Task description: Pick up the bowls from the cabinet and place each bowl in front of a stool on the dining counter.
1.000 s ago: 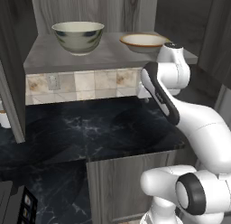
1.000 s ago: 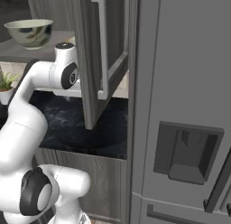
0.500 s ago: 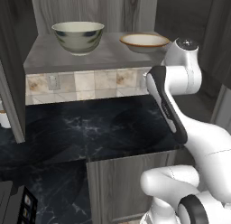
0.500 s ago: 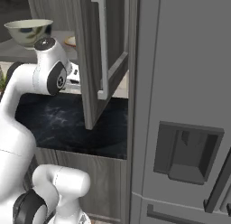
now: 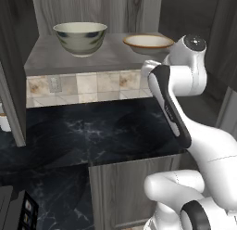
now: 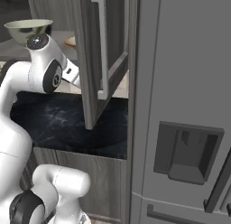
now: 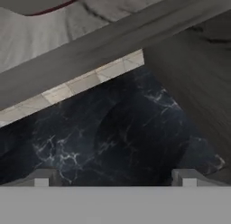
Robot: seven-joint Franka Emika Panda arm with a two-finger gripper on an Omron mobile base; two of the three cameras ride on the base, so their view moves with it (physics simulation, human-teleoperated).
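End effector [image 7: 115, 178] spread wide, empty, touching nothing, poised over black counter [image 7: 135, 137] just below the shelf board's [image 7: 90, 42] front edge.

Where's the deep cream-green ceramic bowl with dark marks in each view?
Left base view: deep cream-green ceramic bowl sits upper left on the light grey shelf board.
Right base view: top left corner, just above the arm's white joint.
Hand view: I cannot make it out there.
Shared landmark: the black marble worktop below the shelf.
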